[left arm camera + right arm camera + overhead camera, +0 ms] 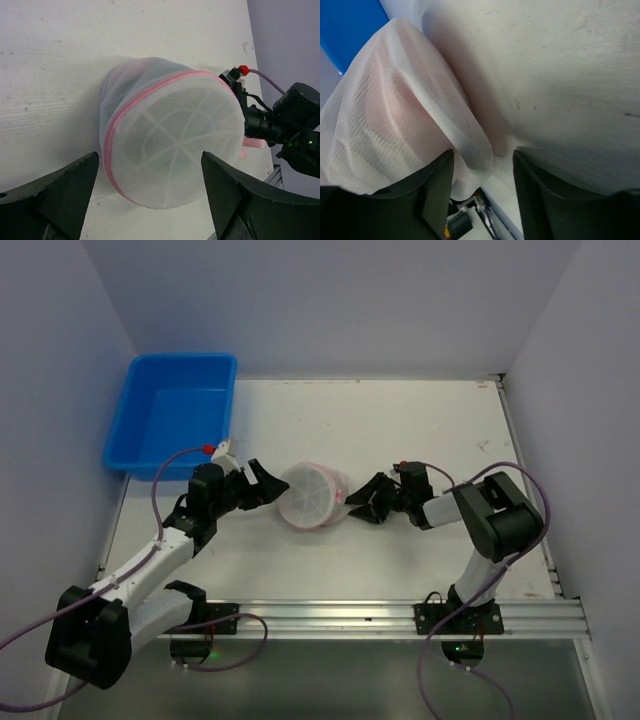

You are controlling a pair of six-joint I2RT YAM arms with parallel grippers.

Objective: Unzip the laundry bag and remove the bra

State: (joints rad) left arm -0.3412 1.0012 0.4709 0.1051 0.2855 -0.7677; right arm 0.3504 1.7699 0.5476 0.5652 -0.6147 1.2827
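The laundry bag (310, 495), a round white mesh drum with pink zipper trim, lies on its side mid-table. My left gripper (262, 483) is open just left of it. In the left wrist view the bag (172, 150) fills the space ahead of the open left gripper (150, 200), with its flat round face towards the camera. My right gripper (362, 502) is open at the bag's right side. In the right wrist view a fold of the bag's mesh (395, 110) reaches in between the open right gripper's (482, 170) fingers. A pink tint shows through the mesh; the bra itself is hidden.
A blue plastic bin (172, 423) stands at the back left, and it also shows in the right wrist view (350, 25). A pink zipper tab (252, 143) hangs at the bag's right side, near the right gripper (265, 125). The table (420, 430) is white, with purple walls around it.
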